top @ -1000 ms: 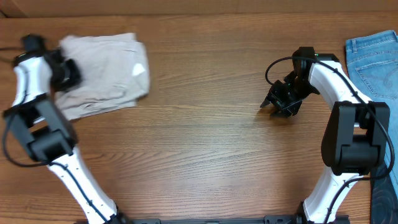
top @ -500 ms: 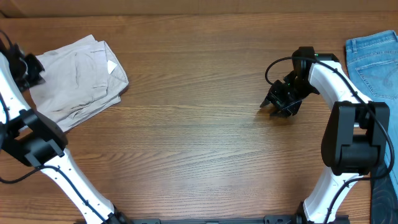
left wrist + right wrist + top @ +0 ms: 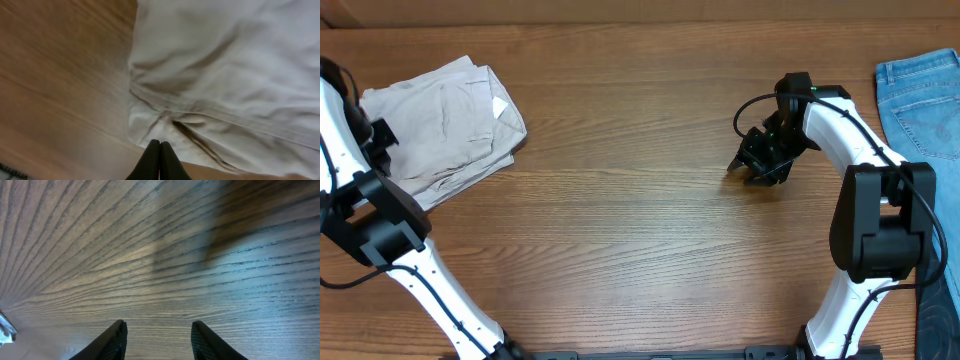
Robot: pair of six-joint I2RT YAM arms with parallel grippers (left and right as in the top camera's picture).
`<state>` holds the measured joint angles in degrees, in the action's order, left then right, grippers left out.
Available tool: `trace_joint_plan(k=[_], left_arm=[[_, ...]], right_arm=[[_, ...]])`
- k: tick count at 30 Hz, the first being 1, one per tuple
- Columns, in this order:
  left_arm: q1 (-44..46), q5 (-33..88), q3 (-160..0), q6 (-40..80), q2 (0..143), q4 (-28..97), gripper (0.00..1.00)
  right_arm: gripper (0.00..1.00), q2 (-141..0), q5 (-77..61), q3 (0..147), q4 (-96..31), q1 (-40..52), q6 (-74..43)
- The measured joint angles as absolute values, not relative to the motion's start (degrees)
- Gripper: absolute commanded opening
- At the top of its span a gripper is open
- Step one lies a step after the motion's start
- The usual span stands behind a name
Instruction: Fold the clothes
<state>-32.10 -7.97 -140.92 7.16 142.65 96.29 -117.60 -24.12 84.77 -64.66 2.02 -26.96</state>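
Fingers of our left gripper are squeezed tight together, and nothing is caught between them. Their tips point at the near edge of the light beige shorts, right by a thick seam. We cannot tell if they touch the cloth. From above we see the shorts lying folded in a soft, lumpy pile at the far left of the wooden table. A small white tag peeks out on their right side. Our left gripper sits at the left edge of that pile, and our white left arm runs down the left side of the table. The two fingers of our right gripper stand apart. Only bare brown wood shows between them, so they hold nothing. From above, our right gripper hangs over the right half of the table, well apart from the shorts. Past it, at the right edge of the table, lies a pair of blue jeans.
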Motion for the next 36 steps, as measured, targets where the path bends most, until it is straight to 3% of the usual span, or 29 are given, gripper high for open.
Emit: trace_joint_plan(k=[7, 20, 27, 36], left_arm=[[-32.4, -10.6, -126.6, 7.4, 142.6, 95.8, 0.04], [-32.8, -7.8, -115.3, 8.2, 140.2, 83.4, 0.04], [-30.3, 2.9, -112.6, 8.9, 137.5, 75.4, 0.04], [-18.4, 17.5, -112.5, 12.4, 137.5, 66.3, 0.04]], right_arm=[[0.46, -117.6, -24.1, 84.8, -64.8, 2.0, -26.9], [0.46, -117.6, -24.1, 84.8, -64.0, 2.0, -27.0], [0.46, -117.6, -24.7, 84.8, -63.9, 2.0, -27.0], [0.46, -117.6, -25.2, 84.8, -63.9, 2.0, -27.2]])
